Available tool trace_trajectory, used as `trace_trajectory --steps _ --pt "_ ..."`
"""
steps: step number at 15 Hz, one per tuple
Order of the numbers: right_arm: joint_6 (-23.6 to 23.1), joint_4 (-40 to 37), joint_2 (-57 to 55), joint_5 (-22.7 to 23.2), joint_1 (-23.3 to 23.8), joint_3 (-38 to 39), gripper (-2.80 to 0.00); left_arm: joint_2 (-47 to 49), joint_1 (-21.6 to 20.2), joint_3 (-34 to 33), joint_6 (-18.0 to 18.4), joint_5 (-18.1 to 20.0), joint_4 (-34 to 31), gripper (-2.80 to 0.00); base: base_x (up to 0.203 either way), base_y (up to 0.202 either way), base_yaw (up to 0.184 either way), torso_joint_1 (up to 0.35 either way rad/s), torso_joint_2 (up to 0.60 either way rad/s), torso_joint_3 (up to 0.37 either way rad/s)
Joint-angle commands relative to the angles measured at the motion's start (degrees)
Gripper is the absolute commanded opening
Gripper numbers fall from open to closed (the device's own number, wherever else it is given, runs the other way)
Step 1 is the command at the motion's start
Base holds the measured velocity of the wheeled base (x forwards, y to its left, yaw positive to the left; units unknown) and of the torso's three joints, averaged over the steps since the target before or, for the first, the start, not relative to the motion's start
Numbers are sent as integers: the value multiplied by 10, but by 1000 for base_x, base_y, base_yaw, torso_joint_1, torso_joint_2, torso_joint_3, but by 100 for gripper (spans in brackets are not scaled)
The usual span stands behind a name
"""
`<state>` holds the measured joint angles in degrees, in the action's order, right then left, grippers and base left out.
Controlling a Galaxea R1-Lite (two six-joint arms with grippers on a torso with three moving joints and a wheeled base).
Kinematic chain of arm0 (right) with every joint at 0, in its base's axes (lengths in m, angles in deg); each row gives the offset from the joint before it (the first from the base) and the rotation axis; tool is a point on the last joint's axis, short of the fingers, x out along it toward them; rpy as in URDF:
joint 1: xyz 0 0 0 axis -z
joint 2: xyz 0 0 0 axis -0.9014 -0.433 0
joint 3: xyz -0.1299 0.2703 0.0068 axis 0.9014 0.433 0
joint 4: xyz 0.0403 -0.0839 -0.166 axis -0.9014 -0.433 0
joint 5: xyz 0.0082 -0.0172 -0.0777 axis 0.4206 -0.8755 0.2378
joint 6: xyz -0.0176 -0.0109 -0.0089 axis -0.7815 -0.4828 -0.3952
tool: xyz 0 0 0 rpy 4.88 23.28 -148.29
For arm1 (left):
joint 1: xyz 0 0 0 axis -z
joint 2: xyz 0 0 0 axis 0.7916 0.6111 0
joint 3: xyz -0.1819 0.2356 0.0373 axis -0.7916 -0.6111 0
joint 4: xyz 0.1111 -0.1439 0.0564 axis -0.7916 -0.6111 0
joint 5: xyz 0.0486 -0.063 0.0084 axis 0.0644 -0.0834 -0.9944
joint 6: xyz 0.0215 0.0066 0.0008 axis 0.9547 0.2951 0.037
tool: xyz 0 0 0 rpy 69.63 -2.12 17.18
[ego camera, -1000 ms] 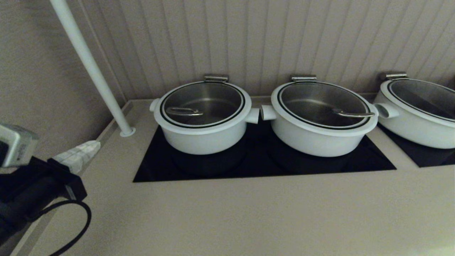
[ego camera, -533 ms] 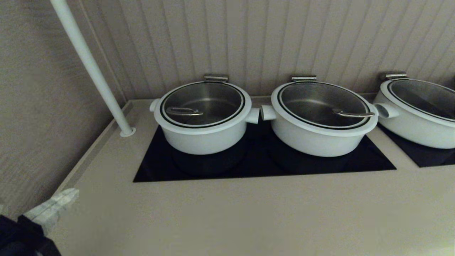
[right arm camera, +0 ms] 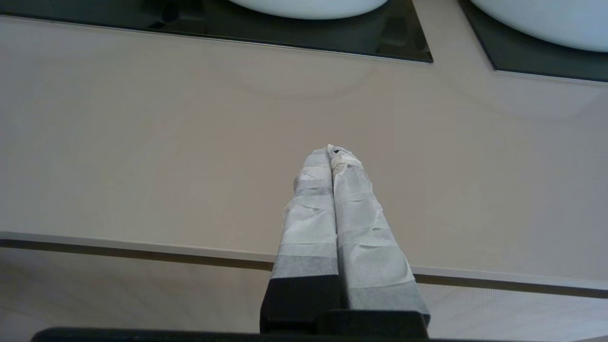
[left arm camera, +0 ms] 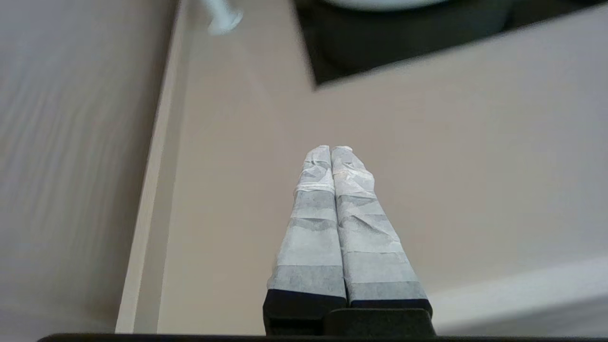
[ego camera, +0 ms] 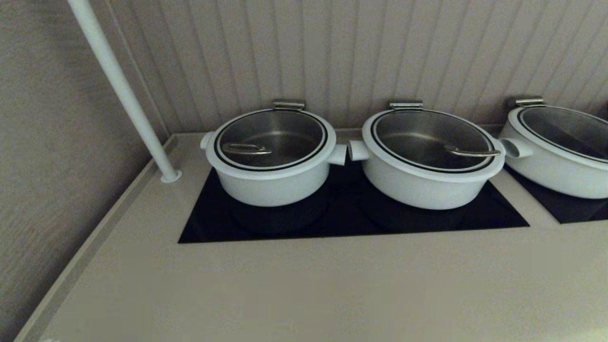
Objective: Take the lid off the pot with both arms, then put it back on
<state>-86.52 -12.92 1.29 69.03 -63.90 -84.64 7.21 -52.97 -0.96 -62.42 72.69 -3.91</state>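
Observation:
The pot (ego camera: pixel 270 183) is the left one of three white pots and stands on the black cooktop (ego camera: pixel 342 223). The lid (ego camera: pixel 270 138) sits closed on it, its slim steel handle (ego camera: pixel 245 150) lying within the glass. Neither arm shows in the head view. My left gripper (left arm camera: pixel 331 148) is shut and empty, low over the beige counter near the counter's left edge, well in front of the pot. My right gripper (right arm camera: pixel 330 151) is shut and empty over the counter's front edge.
A wider white pot (ego camera: pixel 427 180) with its own lid stands beside the pot, their side handles almost touching. A third pot (ego camera: pixel 560 161) stands at far right. A white pole (ego camera: pixel 118 85) rises from the counter's back left corner. A ribbed wall stands close behind the pots.
My left arm has drawn back down and to the left and has left the head view. The pots and lids have not moved.

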Motion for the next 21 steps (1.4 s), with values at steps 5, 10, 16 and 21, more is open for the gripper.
trace_trajectory --steps 5,10,16,21 --pt "0 0 0 0 0 0 -280 -143 0 0 -33 -15 -88 -280 0 0 0 0 0 0" --pt "0 0 0 0 0 0 -280 -143 0 1 -35 -14 -90 -280 0 0 0 0 0 0" --pt "-1 0 0 0 0 0 -280 -143 0 0 -43 -15 -89 -280 0 0 0 0 0 0" --pt "1 0 0 0 0 0 -280 -143 0 -1 -50 -16 -89 -280 0 0 0 0 0 0"
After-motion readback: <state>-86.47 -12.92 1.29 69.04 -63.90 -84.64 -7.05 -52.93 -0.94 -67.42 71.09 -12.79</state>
